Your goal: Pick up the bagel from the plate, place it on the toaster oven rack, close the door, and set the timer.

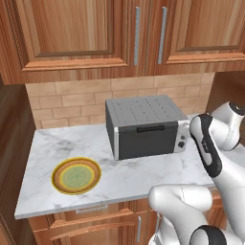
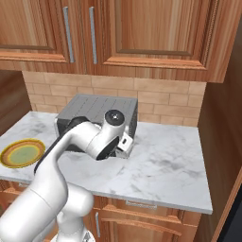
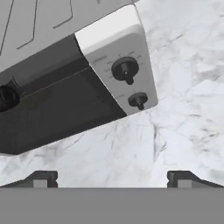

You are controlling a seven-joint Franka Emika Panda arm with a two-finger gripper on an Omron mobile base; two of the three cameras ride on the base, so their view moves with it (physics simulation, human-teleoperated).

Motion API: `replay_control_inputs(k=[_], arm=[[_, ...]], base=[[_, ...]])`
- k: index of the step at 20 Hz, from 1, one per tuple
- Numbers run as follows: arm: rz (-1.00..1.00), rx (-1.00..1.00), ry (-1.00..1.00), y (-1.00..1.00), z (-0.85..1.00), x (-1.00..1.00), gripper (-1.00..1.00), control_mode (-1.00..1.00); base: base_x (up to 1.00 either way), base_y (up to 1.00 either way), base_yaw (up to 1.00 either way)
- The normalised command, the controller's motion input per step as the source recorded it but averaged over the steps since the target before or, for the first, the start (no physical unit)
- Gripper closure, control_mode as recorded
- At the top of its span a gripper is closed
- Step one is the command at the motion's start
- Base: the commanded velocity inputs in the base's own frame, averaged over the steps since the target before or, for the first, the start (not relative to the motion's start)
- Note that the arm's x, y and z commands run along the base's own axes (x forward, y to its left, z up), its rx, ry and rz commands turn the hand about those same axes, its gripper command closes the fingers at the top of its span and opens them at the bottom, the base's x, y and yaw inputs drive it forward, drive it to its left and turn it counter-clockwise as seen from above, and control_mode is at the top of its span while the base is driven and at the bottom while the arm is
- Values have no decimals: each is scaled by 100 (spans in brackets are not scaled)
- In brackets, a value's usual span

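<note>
Currently the hand (image 3: 112,177) hangs above the marble table (image 3: 175,131) just in front of the toaster oven's white control panel (image 3: 120,65), its two fingertips (image 3: 41,178) spread wide with nothing between them. The panel carries two dark knobs, the larger upper knob (image 3: 125,70) and a smaller lower knob (image 3: 138,100); this aim suits the timer step, since the knobs sit ahead of the open jaws. The door (image 1: 146,139) stands closed against the oven front, its black bar handle (image 1: 150,128) along the top edge. The plate (image 1: 76,175) lies on the table well apart to the oven's left, and its green centre is bare. The bagel and the rack cannot be seen; judged from the bare plate and shut door, the bagel is probably inside.
</note>
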Motion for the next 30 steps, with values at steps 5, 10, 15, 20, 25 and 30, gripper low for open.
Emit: replay_control_inputs(k=[5, 10, 15, 20, 25, 30], arm=[[1, -18, -1, -8, -17, 10, -100, -100], [6, -19, 0, -15, -8, 10, -100, -100], [13, -12, 0, -13, -5, 2, -100, -100], [16, -5, 1, -4, -10, 15, -100, -100], [10, 0, 5, 0, -5, 34, -100, -100], [3, 0, 7, -1, -10, 28, -100, -100]], base=[[0, 0, 0], [0, 0, 0], [0, 0, 0], [0, 0, 0], [0, 0, 0], [0, 0, 0]])
